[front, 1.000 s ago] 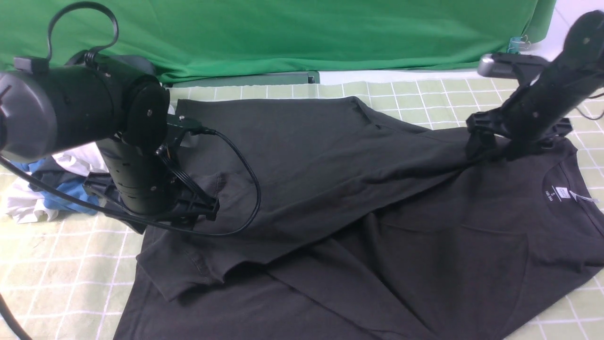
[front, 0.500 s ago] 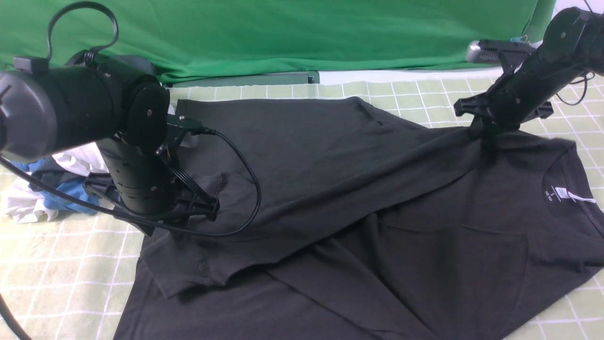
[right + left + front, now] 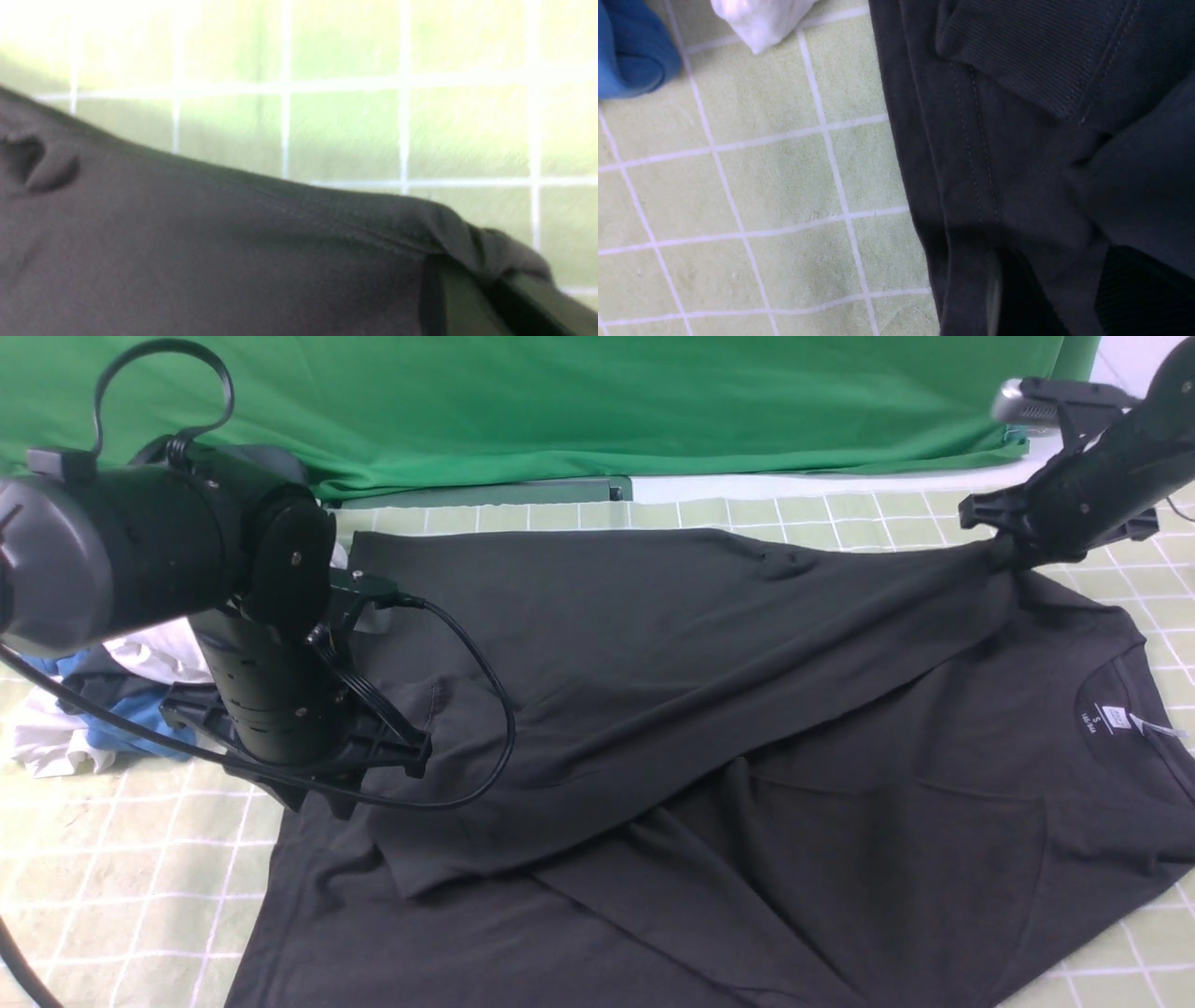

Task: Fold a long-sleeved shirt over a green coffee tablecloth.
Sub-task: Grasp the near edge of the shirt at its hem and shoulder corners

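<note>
A: Where's the shirt (image 3: 653,691)?
B: On the checked tablecloth (image 3: 112,859). The right gripper (image 3: 1004,558) pinches a raised fold near the collar; the left gripper (image 3: 364,770) sits at the hem (grip unclear).
A: Then lift both ends evenly, keeping it taut.

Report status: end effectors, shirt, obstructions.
Both on the long-sleeved shirt: left end effector partly open at its edge, right end effector holding a pinch raised above the green coffee tablecloth. Fold unfinished. Nearby, the white and blue garments lie off the shirt.
</note>
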Available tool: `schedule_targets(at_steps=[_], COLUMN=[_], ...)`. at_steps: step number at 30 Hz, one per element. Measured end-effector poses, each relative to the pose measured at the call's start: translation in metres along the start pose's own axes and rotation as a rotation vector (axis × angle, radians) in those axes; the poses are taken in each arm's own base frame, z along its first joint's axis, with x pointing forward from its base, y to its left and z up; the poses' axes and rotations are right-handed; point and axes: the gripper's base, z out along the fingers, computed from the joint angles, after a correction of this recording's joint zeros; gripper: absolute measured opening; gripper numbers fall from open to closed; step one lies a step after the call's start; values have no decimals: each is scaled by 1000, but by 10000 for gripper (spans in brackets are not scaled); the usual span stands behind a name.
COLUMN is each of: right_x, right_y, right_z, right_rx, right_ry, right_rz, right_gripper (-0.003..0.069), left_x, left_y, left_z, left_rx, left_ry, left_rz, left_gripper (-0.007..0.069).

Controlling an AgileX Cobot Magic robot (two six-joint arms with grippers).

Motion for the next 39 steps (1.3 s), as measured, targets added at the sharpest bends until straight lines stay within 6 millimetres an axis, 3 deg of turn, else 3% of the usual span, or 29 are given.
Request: schedule_targets(at_steps=[4,8,10,11,12,14,15,16,17,19,21,24,27,33,34,37,39], right_x=[-1,-3,-6,-7,-9,-10,-10,-10,-10,-4,6,31,64,140,145,172,182], right_y=[-2,-3,-3,-3,-3,-2,-2,1,3,7,11,16,19,29,30,38,48], right_z=[0,-5,-16,-22,-30,-58,-58,-82,-92,-117,-138,-160,-169,-160,-158,-146,-135], right_rx=[12,31,46,54,68,93,96,102,102,95,88,82,53,-60,-75,-118,-127], right_ry=[-11,12,55,75,93,143,144,162,161,175,181,199,223,301,305,319,306], right_rz=[-14,-44,-73,-83,-98,-124,-125,-142,-152,-173,-181,-189,-179,-104,-99,-127,-175], right_gripper=[158,449,552,568,569,503,494,391,326,148,53,15,13,47,56,166,296], left_x=[1,5,11,15,19,35,35,49,56,73,91,111,120,121,120,116,112], left_y=[-1,2,6,7,8,11,11,12,13,13,14,14,13,11,11,10,9], left_z=[-2,-22,-41,-49,-57,-75,-75,-82,-84,-82,-74,-57,-42,-31,-31,-29,-26], left_rx=[11,20,26,31,36,64,64,87,97,117,128,129,128,146,147,152,154], left_ry=[-5,-65,-113,-127,-136,-166,-166,-181,-186,-170,-142,-113,-102,-103,-106,-125,-135], left_rz=[-7,-14,-21,-25,-32,-58,-58,-83,-96,-123,-151,-167,-171,-186,-188,-192,-192], left_gripper=[256,256,256,256,256,250,249,238,232,217,200,188,190,229,237,264,282])
